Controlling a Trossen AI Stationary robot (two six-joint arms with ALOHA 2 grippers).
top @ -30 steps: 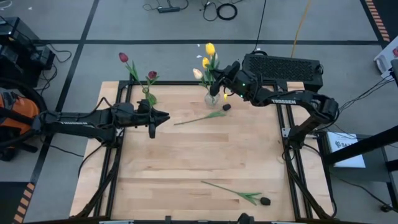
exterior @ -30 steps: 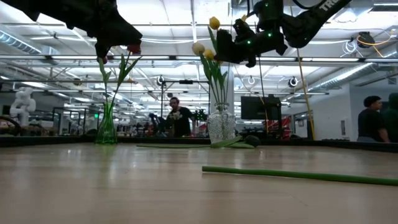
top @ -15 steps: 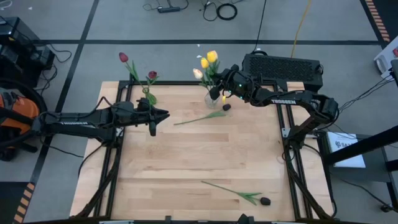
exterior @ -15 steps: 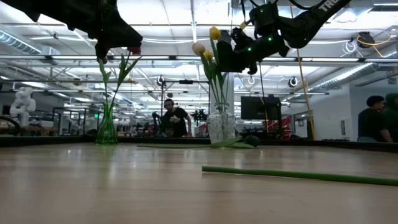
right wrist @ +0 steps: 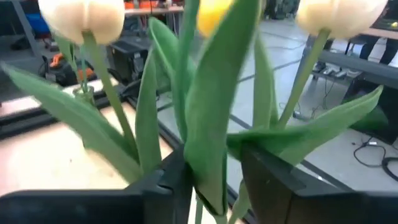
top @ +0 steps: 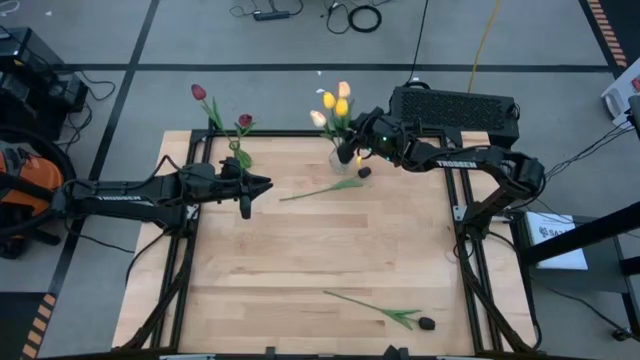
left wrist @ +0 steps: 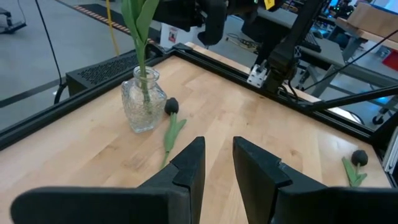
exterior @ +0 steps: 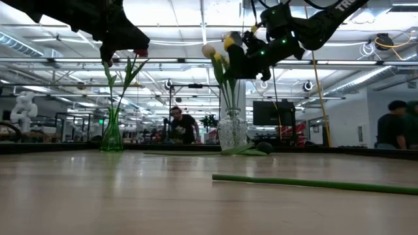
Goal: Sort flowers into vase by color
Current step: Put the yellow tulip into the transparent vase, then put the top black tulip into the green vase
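Two dark jointed arms point(top: 120, 195) bear white TROSSEN lettering; green lights glow.

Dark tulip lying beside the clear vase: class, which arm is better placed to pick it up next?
Probably the left: its tool is open and free, facing the dark tulip. The right tool is busy among the stems in the clear vase.

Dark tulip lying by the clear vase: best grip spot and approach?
Grip the dark tulip at mid-stem, coming straight down, fingers across the stem. It lies flat on the table; its head sits close to the clear vase, where the right gripper is at the flowers. The bare stem end points toward the left gripper, open and nearer.
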